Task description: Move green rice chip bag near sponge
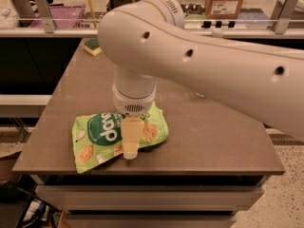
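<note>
The green rice chip bag (97, 136) lies flat on the brown table (213, 132) near its front left corner, light green with a dark green circle and white lettering. My gripper (130, 144) hangs from the big white arm, pointing down over the middle of the bag, right of the circle. It covers part of the bag, and its tip reaches the bag's front edge. The sponge (92, 45), dark green over yellow, lies at the table's far left corner, partly hidden behind the arm and far from the bag.
The white arm (204, 65) crosses the whole upper right of the view and hides much of the table's far side. A counter with rails, a purple bin (61, 15) and cardboard boxes (227, 1) stands behind the table.
</note>
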`<action>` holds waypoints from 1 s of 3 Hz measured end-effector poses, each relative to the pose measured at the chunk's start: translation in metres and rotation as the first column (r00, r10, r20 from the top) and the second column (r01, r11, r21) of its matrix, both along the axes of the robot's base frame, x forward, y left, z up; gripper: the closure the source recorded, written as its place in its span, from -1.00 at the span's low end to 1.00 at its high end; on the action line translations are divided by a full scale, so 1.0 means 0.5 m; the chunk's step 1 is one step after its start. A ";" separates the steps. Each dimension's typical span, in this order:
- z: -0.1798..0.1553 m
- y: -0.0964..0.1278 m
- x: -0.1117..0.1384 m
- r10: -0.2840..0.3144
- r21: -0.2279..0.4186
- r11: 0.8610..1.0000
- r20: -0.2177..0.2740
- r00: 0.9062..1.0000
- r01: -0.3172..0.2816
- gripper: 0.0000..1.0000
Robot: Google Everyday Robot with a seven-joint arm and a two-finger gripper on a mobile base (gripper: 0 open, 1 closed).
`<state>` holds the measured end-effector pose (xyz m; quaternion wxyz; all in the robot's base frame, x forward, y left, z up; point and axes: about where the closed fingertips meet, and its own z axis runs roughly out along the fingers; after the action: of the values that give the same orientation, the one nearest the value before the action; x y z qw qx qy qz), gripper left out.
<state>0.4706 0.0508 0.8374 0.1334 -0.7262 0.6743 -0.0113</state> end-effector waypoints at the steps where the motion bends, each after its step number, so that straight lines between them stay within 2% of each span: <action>1: 0.003 0.000 0.000 -0.004 -0.002 1.000 0.007 1.000 0.004 -0.65; 3: 0.010 0.000 -0.003 -0.004 -0.003 1.000 0.014 1.000 0.004 0.30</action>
<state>0.4694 0.0506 0.8421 0.1371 -0.7250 0.6747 -0.0176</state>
